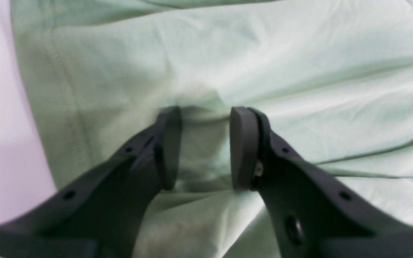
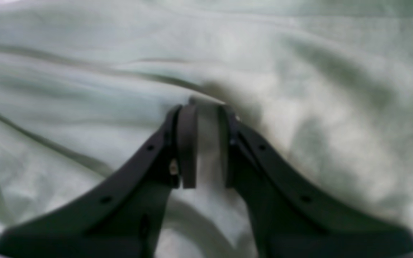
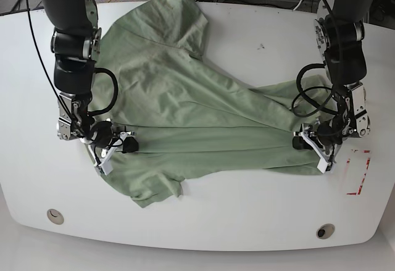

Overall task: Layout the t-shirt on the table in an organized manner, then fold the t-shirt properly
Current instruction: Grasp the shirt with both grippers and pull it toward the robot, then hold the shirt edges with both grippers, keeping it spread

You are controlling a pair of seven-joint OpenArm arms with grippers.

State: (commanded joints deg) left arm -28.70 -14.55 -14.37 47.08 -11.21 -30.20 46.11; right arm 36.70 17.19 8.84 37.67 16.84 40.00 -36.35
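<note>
t-shirt (image 3: 185,104) crumpled on table (image 3: 247,215) | left gripper (image 1: 204,147) jaws spread over fabric | right gripper (image 2: 204,143) slightly open over fabric

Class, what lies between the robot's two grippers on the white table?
In the base view, only pale sage-green t-shirt fabric spans from right gripper to left gripper.

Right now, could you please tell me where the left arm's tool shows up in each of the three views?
Left wrist: the left tool fills the lower centre, jaws apart over the t-shirt.
Right wrist: not in it; only the right tool appears.
Base: the left tool is at middle right, at the shirt's edge.
Shared landmark: the t-shirt.
</note>
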